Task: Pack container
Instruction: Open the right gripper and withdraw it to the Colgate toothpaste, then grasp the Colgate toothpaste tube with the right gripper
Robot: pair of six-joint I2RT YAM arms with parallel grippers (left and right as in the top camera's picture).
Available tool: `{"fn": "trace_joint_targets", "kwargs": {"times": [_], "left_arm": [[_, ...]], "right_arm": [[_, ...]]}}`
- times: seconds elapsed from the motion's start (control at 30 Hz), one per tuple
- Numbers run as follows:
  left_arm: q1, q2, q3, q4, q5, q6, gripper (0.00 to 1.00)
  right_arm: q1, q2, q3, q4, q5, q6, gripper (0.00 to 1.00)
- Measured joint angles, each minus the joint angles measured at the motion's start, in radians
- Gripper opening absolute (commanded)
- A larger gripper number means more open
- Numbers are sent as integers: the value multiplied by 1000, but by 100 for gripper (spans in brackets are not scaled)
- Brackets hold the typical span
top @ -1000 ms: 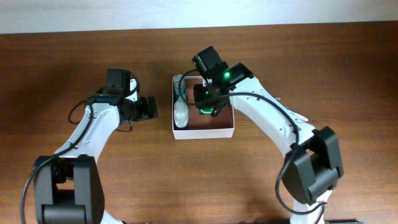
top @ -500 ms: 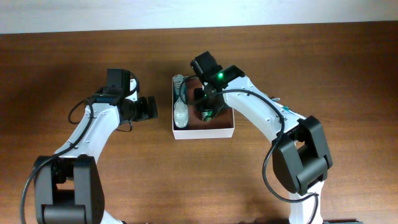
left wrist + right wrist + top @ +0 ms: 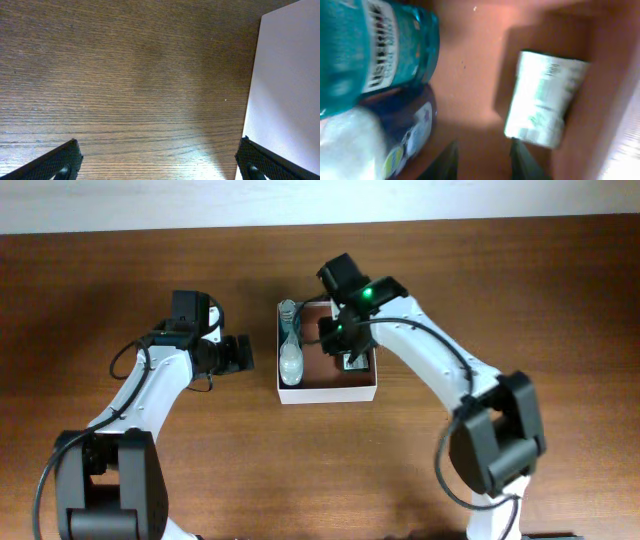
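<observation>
The container (image 3: 330, 393) is a shallow white box with a pinkish-brown inside at the table's middle. My right gripper (image 3: 345, 350) hangs low over its right half. In the right wrist view, that gripper (image 3: 485, 162) is open and empty above the box floor (image 3: 475, 65). A small green-and-white packet (image 3: 540, 102) lies free just beyond its right finger. A teal mouthwash bottle (image 3: 395, 45) and a dark blue bottle (image 3: 412, 132) lie along the left. My left gripper (image 3: 243, 352) is open and empty above the table left of the box, whose white outer wall (image 3: 287, 85) shows in the left wrist view.
A clear bottle (image 3: 290, 358) lies along the box's left inner wall. Bare wooden table (image 3: 140, 75) lies under the left gripper (image 3: 159, 162). A white strip (image 3: 300, 200) runs along the table's far edge.
My right gripper has shifted a little to the right over the box and turned. The green-and-white packet that was between its fingers now lies free on the box floor. The left arm has not moved.
</observation>
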State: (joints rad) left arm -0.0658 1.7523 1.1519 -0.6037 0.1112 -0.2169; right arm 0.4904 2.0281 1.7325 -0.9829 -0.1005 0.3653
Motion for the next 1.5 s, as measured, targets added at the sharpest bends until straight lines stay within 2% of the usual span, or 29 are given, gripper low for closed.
{"fn": "trace_joint_targets", "kwargs": {"times": [0.13, 0.27, 0.4, 0.73, 1.0, 1.07, 1.5], "left_arm": [[0, 0, 0, 0, 0, 0, 99], [0, 0, 0, 0, 0, 0, 99], [0, 0, 0, 0, 0, 0, 99], [0, 0, 0, 0, 0, 0, 100], [0, 0, 0, 0, 0, 0, 99], [0, 0, 0, 0, 0, 0, 99], [0, 0, 0, 0, 0, 0, 100]], "right_arm": [[-46, -141, 20, -95, 67, -8, 44], [-166, -298, 54, -228, 165, -21, 59], [-289, -315, 57, -338, 206, -61, 66], [-491, -271, -105, -333, 225, -125, 66], [-497, -267, -396, -111, 228, -190, 64], [-497, -267, -462, -50, 228, -203, 61], [-497, -265, -643, 148, 228, -235, 53]]}}
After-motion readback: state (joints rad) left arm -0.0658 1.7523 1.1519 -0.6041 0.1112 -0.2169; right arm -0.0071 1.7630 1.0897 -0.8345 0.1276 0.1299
